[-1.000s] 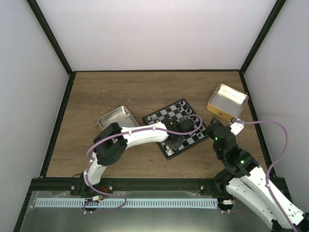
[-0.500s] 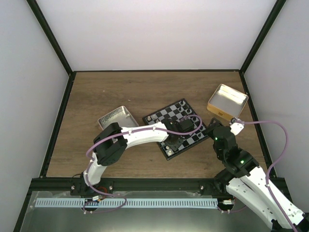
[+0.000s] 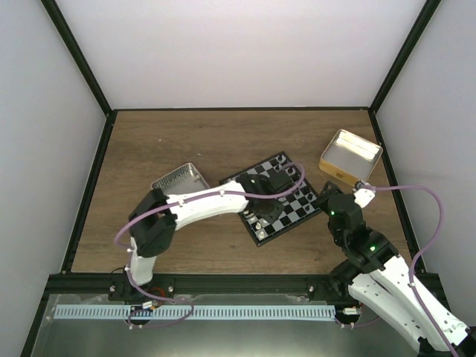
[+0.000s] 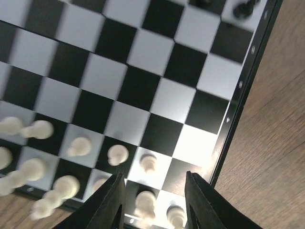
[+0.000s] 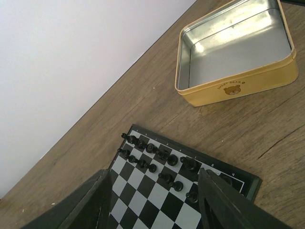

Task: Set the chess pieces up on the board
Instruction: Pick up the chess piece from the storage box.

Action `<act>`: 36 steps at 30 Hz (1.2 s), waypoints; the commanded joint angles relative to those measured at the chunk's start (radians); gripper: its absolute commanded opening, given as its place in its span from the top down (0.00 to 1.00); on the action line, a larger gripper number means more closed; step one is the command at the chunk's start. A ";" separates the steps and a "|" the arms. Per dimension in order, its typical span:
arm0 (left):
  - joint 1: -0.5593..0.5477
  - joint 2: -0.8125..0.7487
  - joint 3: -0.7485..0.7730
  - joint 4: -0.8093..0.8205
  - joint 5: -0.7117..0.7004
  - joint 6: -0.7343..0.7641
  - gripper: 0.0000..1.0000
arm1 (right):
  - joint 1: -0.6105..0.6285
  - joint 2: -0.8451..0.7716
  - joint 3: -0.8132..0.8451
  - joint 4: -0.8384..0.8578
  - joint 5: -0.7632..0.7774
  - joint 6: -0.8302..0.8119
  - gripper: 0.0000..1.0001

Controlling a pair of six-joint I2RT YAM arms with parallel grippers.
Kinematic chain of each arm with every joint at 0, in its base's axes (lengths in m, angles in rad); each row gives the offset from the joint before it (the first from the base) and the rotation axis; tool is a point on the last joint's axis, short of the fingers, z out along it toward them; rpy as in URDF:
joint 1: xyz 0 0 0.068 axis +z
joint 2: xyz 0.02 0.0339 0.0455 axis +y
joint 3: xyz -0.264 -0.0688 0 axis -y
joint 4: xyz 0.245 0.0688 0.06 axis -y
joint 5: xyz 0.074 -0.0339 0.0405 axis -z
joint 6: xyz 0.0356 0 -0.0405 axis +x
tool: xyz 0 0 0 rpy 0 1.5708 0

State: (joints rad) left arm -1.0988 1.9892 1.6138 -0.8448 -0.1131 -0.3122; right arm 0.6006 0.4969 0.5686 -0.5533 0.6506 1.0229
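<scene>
The board (image 3: 299, 198) lies tilted on the wooden table. In the left wrist view the board (image 4: 138, 86) has cream-white pieces (image 4: 78, 146) standing in rows at its lower left and black pieces (image 4: 242, 9) at the top right. My left gripper (image 3: 260, 208) hovers over the white side, near a corner; in its own view the left gripper (image 4: 152, 210) is open and empty. In the right wrist view the black pieces (image 5: 164, 160) stand in two rows along the board's (image 5: 157, 195) far edge. My right gripper (image 5: 152, 214) is open and empty at the board's right corner (image 3: 326, 199).
A yellow tin (image 3: 351, 155) stands open behind the right gripper and also shows in the right wrist view (image 5: 233, 52). A silver tin (image 3: 181, 181) sits left of the board. Black frame rails and white walls enclose the table.
My left arm has swung, its elbow moving left, and its gripper has shifted left across the board toward the white pieces. The right arm has not moved.
</scene>
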 commanded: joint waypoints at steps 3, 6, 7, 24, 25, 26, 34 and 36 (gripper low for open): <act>0.122 -0.193 -0.101 0.110 0.003 -0.066 0.60 | -0.004 0.010 0.002 0.008 0.006 0.010 0.49; 0.230 -0.285 -0.209 0.186 0.004 -0.150 0.59 | -0.005 0.018 0.001 0.014 -0.004 0.007 0.48; 0.270 -0.319 -0.255 0.217 0.007 -0.183 0.59 | -0.005 0.021 0.001 0.017 -0.006 0.007 0.48; 0.671 -0.648 -0.880 0.755 0.116 -0.515 0.43 | -0.005 0.087 -0.006 0.067 -0.072 0.016 0.47; 0.688 -0.640 -0.906 0.792 0.139 -0.528 0.43 | -0.004 0.083 -0.008 0.069 -0.070 0.014 0.47; 0.706 -0.630 -0.925 0.829 0.160 -0.540 0.43 | -0.003 0.079 -0.009 0.068 -0.070 0.013 0.47; 0.791 -0.466 -0.978 1.040 0.290 -0.580 0.49 | -0.003 0.066 -0.010 0.060 -0.070 0.011 0.47; 0.801 -0.432 -0.992 1.110 0.300 -0.592 0.49 | -0.005 0.062 -0.012 0.060 -0.073 0.012 0.47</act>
State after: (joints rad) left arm -0.3195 1.5055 0.6491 0.0780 0.1184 -0.8673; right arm 0.6006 0.5716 0.5564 -0.5007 0.5674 1.0229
